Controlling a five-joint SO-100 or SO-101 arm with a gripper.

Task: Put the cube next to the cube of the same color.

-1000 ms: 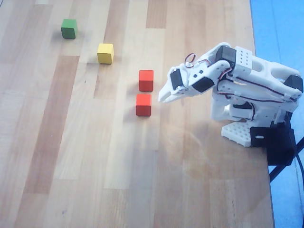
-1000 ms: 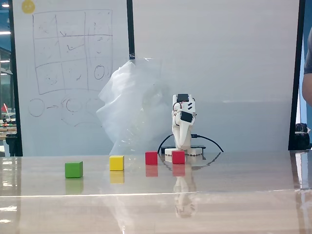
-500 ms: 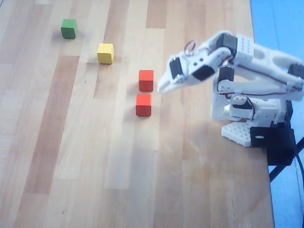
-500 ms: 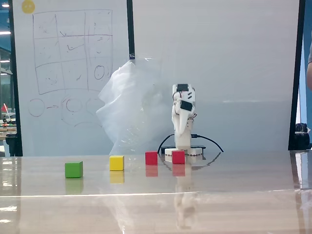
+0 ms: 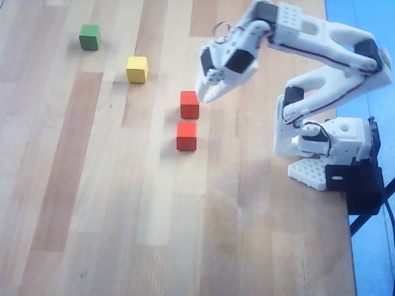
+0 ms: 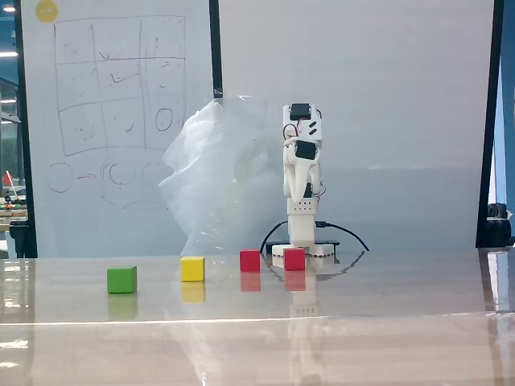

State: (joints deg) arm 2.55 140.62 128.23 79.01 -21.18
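Note:
Two red cubes [image 5: 190, 104] [image 5: 186, 135] sit close together on the wooden table, one just in front of the other in the overhead view. In the fixed view they stand side by side [image 6: 250, 260] [image 6: 294, 258]. A yellow cube [image 5: 137, 69] [image 6: 192, 268] and a green cube [image 5: 89, 37] [image 6: 121, 279] lie further off to the left. My gripper [image 5: 208, 97] [image 6: 304, 195] hangs raised above the table, just right of the far red cube. Its fingers point down, look shut and hold nothing.
The arm's white base [image 5: 321, 145] stands at the table's right edge, with a black clamp [image 5: 355, 185] beside it. A crumpled clear plastic sheet [image 6: 217, 185] and a whiteboard [image 6: 113, 88] stand behind the table in the fixed view.
The arm has unfolded and lifted; the gripper rose and swung toward the far side of the table, above the far red cube. No cube has moved.

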